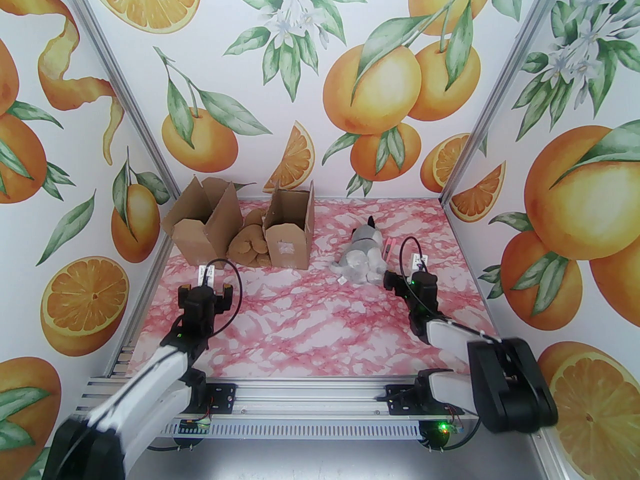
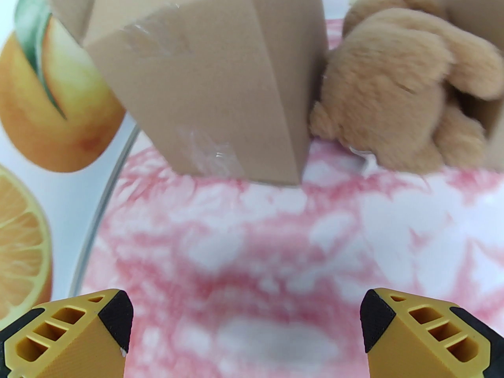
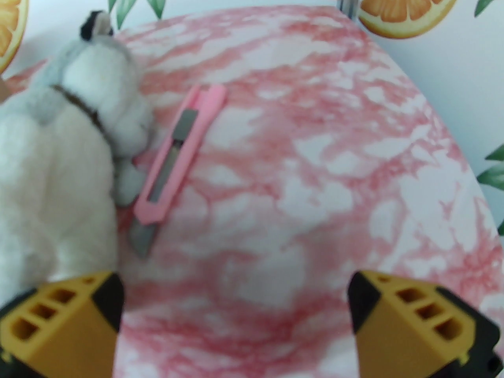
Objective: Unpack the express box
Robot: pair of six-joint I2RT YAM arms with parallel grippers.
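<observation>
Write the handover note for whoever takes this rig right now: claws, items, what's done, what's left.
Claws: the left claw is open and empty, low over the table, facing the left box. The right claw is open and empty, just short of the pink utility knife, whose blade is out.
Items: left box and right box stand far left, flaps open. The brown plush lies between them. The grey plush dog lies beside the knife.
Done: boxes opened, dog out.
Left: probably pull the brown plush clear.

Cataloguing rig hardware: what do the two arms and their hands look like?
The left arm and right arm have white shells and black joints. The left hand and right hand have yellow slotted fingers with black tips. A black cable loops above each wrist.
</observation>
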